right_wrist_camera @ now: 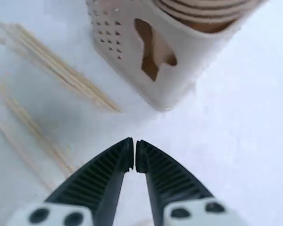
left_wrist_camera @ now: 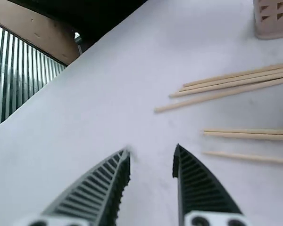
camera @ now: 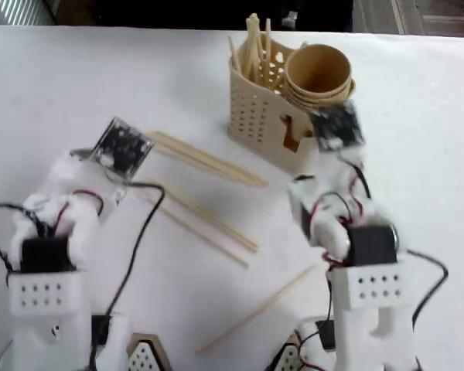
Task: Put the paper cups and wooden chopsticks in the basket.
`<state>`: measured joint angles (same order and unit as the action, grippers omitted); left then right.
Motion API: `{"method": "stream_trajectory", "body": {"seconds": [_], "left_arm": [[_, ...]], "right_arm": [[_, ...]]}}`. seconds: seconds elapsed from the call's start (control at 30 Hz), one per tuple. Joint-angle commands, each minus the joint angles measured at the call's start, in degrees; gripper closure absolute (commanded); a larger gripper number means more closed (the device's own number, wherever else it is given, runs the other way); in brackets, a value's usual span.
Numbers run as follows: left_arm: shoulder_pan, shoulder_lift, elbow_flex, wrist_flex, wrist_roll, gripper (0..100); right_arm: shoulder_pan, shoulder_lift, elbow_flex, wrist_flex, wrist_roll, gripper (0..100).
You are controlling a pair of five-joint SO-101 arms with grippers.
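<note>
My left gripper [left_wrist_camera: 151,155] hangs low over the table [camera: 417,154], fingers apart and holding nothing, just left of the loose chopsticks [camera: 209,161]. My right gripper [right_wrist_camera: 134,153] points down at the near side of the basket [camera: 255,116], fingers together and empty. The paper cups [camera: 319,69] sit stacked inside it.

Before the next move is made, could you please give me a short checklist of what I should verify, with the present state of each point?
1. Left gripper open and empty: ok.
2. Right gripper open for grasping: not ok, it is shut and empty.
3. Paper cups inside the basket: ok.
4. The basket stands upright: ok.
5. Wooden chopsticks all in the basket: not ok, several lie outside it.
</note>
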<state>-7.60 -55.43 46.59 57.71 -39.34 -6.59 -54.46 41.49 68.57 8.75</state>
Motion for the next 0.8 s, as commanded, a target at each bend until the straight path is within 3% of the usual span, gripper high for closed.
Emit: {"method": "stream_trajectory", "body": {"seconds": [0.0, 0.23, 0.4, 0.77], "left_arm": [[1.7, 13.0, -9.8, -0.1, -3.4, 83], [6.0, 42.7, -30.7, 5.8, -14.8, 78], [8.4, 62.7, -48.8, 10.5, -19.7, 77], [12.9, 99.3, -88.4, 22.2, -22.4, 77]], "right_arm": [[6.9, -7.3, 7.4, -7.8, -0.9, 98.1], [19.1, -16.2, 12.3, -12.9, -7.9, 98.1], [19.7, -17.1, 12.3, -12.9, -8.4, 98.1], [19.8, -17.4, 12.3, -12.5, -8.1, 98.1]]}}
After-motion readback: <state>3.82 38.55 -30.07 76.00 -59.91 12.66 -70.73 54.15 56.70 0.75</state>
